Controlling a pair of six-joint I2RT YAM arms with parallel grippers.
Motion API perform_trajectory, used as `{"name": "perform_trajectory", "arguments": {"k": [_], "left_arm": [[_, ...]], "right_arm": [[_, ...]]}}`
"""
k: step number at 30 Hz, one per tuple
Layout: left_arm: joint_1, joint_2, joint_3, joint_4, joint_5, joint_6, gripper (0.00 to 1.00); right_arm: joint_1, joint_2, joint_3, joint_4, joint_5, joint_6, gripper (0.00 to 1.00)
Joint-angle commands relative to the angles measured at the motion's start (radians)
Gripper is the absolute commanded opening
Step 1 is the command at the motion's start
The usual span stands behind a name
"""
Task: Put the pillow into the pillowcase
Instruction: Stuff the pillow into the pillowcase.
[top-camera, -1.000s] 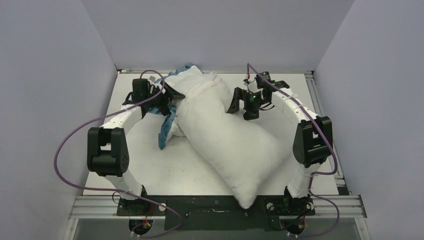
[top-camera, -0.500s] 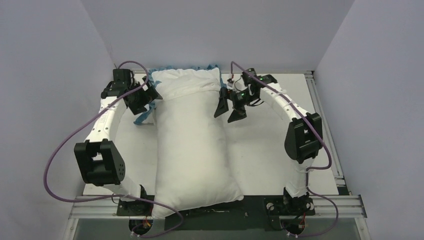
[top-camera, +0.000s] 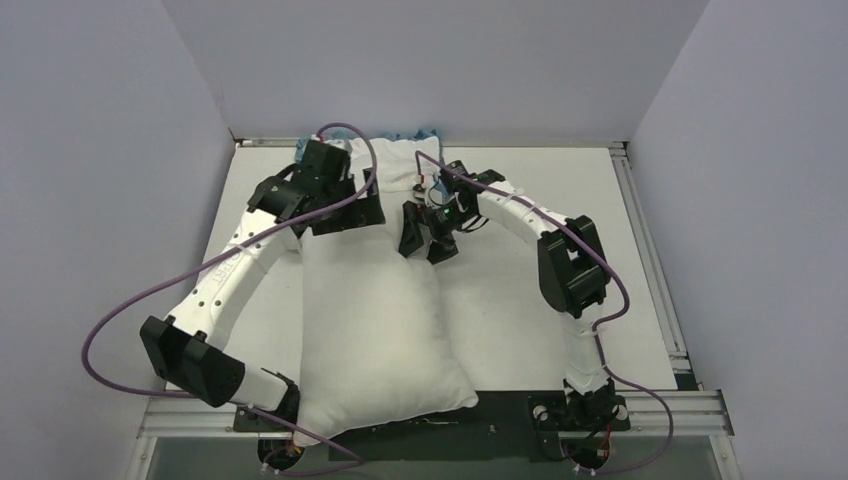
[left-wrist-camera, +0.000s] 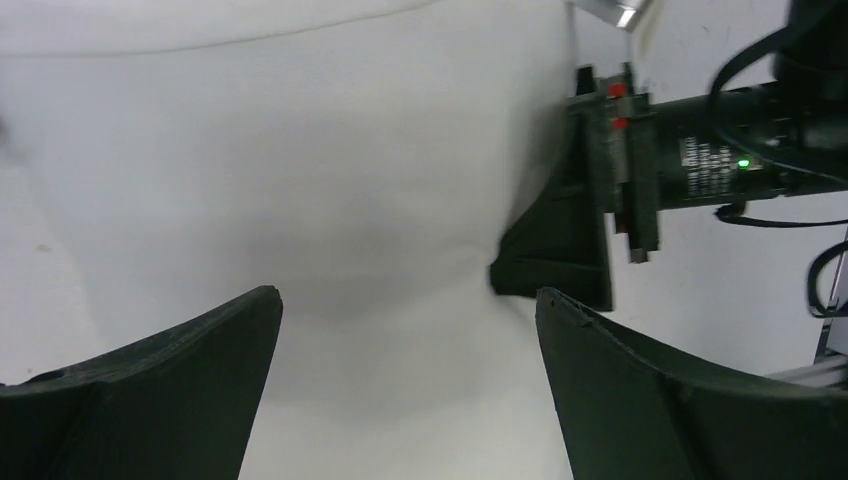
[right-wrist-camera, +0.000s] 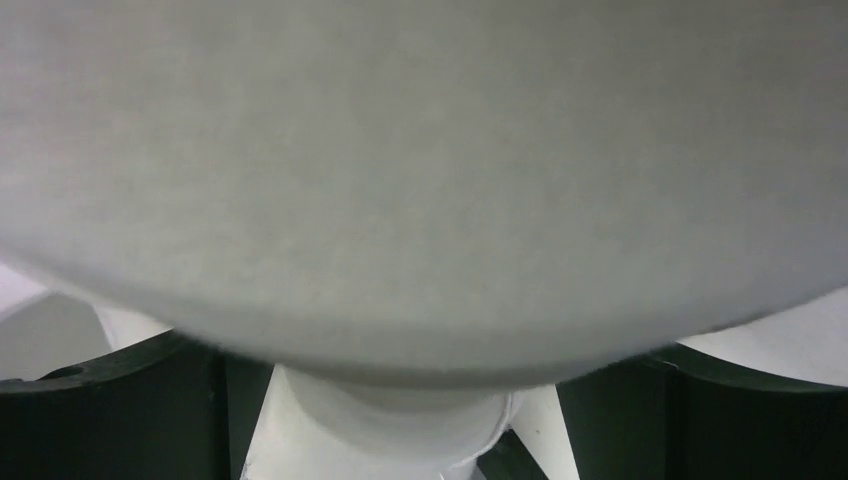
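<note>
Pillow (top-camera: 372, 320), pillowcase (top-camera: 420, 133) frill showing past its far end (whether inside, unclear), left gripper (top-camera: 346, 216) and right gripper (top-camera: 425, 243) splayed, empty

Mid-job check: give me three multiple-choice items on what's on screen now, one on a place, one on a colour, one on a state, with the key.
1. Where is the pillow's near end?
A. Past the table's near edge.
B. Against the right wall.
C. At the table's far edge.
2. What colour is the pillowcase trim showing beyond the pillow's far end?
A. Red.
B. Blue.
C. Green.
3. How do the jaws of the left gripper and right gripper stand?
A. Both shut.
B. Left shut on the pillow.
C. Both open.
Key: 1 A, it overhangs that edge; 2 B, blue ruffle peeks out there; 3 C, each wrist view shows them wide apart.
</note>
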Motion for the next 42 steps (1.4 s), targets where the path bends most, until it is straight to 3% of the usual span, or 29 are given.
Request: {"name": "perform_trajectory", "arguments": {"k": [1,7,14,23,25,28,31,35,36,38,39,41,42], "left_arm": [[-0.105,0.055,0.113,-0.051,-0.086,-0.057,0.96],[-0.191,0.110,0.164,-0.025,-0.115,-0.073,0.96],[-0.317,0.307,0.314,-0.167,-0.216,-0.024,0.96],[-0.347,0.489,0.277,-0.310,-0.313,0.011,0.99],[-0.347,0.490,0.260,-0.312,-0.325,0.026,0.87],[-0.342,0.448,0.224,-0.278,-0.306,0.040,0.53],[-0.336,0.406,0.183,-0.249,-0.261,0.040,0.36],[-0.316,0.367,0.121,-0.206,-0.187,0.020,0.13],[-0.309,0.359,0.111,-0.195,-0.173,0.014,0.07],[-0.291,0.342,0.098,-0.182,-0.151,0.001,0.00],[-0.280,0.334,0.095,-0.179,-0.149,-0.005,0.00],[-0.249,0.317,0.087,-0.171,-0.142,-0.008,0.00],[-0.230,0.310,0.083,-0.166,-0.141,-0.008,0.00]], "right_arm": [[0.090,-0.025,0.044,0.086,-0.169,-0.006,0.93],[-0.092,-0.174,-0.130,0.212,-0.058,0.057,0.90],[-0.320,-0.260,-0.255,0.305,0.148,0.104,0.90],[-0.249,-0.044,-0.193,0.558,0.199,0.217,0.91],[-0.203,0.017,-0.147,0.606,0.204,0.236,0.91],[-0.141,0.109,-0.076,0.649,0.245,0.250,0.94],[-0.102,0.184,-0.019,0.692,0.272,0.266,0.97],[-0.088,0.261,0.025,0.768,0.267,0.303,0.80],[-0.089,0.275,0.026,0.802,0.249,0.318,0.70],[-0.091,0.292,0.045,0.836,0.227,0.330,0.32],[-0.091,0.293,0.050,0.824,0.216,0.325,0.18],[-0.093,0.254,0.014,0.808,0.202,0.311,0.06],[-0.094,0.215,-0.027,0.812,0.193,0.306,0.05]]}}
